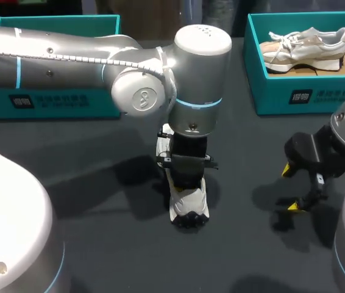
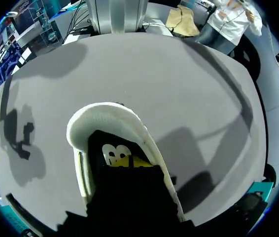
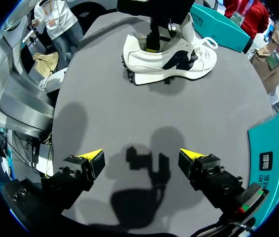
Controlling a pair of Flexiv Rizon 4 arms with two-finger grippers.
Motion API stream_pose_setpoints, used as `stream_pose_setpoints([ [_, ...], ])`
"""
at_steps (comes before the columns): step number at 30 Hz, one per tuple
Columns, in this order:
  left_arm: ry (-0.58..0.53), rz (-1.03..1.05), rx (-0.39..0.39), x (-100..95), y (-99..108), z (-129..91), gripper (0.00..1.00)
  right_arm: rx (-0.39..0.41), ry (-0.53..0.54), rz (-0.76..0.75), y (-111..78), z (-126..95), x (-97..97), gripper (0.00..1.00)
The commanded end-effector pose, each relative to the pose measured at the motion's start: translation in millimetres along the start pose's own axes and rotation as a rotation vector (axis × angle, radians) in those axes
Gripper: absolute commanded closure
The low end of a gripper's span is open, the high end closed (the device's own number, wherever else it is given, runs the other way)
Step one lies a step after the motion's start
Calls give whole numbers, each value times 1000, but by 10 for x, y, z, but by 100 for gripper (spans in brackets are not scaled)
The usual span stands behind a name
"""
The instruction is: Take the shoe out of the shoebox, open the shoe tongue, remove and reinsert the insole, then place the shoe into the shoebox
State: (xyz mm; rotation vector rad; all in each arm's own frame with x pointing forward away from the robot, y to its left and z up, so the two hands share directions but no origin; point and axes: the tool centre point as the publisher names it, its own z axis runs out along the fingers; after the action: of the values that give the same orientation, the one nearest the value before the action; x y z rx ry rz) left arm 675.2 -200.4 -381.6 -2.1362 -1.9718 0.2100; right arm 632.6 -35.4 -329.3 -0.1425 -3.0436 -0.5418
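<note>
Hanging over the table, the left arm points straight down at the middle.

- Boxes: two teal ones, both well beyond the left gripper. The left box is off to its left. The right box is off to its right and holds a second shoe.
- Shoe: white, upright on its sole, out of either box. It stands directly under the left gripper and well to the left of the right gripper.
- Left gripper: sunk into the shoe's mouth, with the white collar ringing it. Whether it is clamped on anything cannot be told, because its own dark body hides the inside.
- Right gripper: fingers spread wide, holding nothing, low over bare table, not touching the shoe.
- Insole: dark, with a pale mark, seen inside the collar right at the left gripper's tip. It looks seated or partly seated; which one cannot be told.

Risks, as judged:
- Nothing pins the shoe down. If the left gripper pulls up, the whole shoe may rise or tip with it, because the right gripper is too far off to brace it.
- A pinch on the insole's edge alone could slip. A deep pinch could also catch the lining, so the insole drags or folds.
- When pushed back in, the insole may buckle at the heel or ride up the collar if the shoe slides on the smooth table.
- The left gripper's body fills the collar, so a sideways move could roll the shoe onto its side.
</note>
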Motion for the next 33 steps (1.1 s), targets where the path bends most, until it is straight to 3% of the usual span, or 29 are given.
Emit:
stream_pose_setpoints([
  [1,-80,4,36,126,31,-110,100,1,-4,0,-5,-3,20,0],
  [8,-202,-15,54,45,-37,-206,100,1,-4,0,-5,-3,20,0],
  [20,-232,-51,76,-235,-138,-37,100,1,-4,0,-5,-3,20,0],
  [27,-204,-84,42,-216,-33,144,100,1,-4,0,-5,-3,20,0],
  [33,-184,-97,26,-78,44,135,100,1,-4,0,-5,-3,20,0],
])
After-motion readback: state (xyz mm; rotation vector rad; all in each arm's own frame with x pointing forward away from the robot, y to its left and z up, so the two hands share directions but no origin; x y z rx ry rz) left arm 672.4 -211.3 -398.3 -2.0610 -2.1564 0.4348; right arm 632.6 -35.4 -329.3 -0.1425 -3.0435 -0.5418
